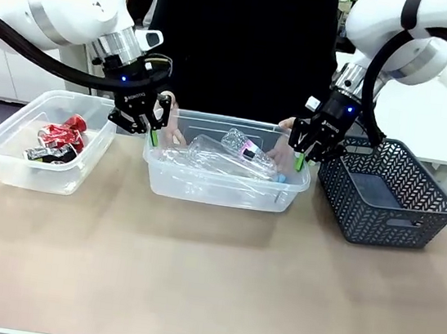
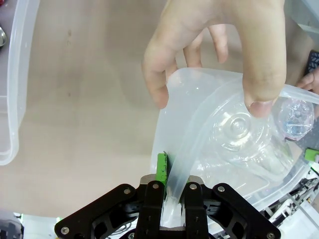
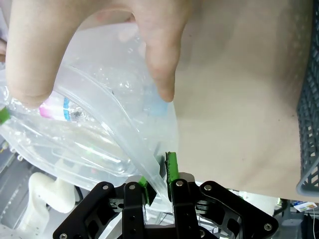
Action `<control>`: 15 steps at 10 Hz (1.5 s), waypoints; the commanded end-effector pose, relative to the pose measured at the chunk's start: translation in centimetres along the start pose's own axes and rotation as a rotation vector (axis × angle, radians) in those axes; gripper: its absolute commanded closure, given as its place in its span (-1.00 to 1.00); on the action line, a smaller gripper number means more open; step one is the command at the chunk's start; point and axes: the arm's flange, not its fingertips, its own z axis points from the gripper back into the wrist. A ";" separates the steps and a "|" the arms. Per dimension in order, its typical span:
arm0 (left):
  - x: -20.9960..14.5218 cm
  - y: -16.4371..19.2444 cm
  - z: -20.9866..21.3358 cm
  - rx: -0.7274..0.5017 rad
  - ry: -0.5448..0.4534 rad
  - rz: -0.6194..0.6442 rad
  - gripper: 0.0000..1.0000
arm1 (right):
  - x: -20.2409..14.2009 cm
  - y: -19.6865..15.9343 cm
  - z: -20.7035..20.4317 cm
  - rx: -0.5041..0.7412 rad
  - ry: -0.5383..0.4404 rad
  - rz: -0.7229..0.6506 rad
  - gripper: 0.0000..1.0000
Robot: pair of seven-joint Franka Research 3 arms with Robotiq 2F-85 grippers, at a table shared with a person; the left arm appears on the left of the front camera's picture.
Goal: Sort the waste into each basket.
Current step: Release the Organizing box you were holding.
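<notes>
While both claws pinch the middle tub (image 1: 219, 185) rim | left claw (image 1: 152, 130) | right claw (image 1: 302, 156)

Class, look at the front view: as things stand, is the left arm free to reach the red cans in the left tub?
Probably not: the left gripper is shut on the middle tub's rim, so it must let go first. The red cans lie uncovered in the open left tub.

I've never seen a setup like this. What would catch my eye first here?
Probably the middle clear tub, full of see-through plastic bottles: the left gripper and right gripper each pinch its rim at opposite ends, while a person's hands also hold its far corners. To the left, another clear tub holds red, black and white cans; to the right stands a dark lattice basket.
</notes>
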 end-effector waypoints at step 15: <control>-1.9 -0.5 0.2 0.010 -0.017 -0.030 -1.00 | -4.8 -2.7 3.1 0.186 -0.285 0.095 -1.00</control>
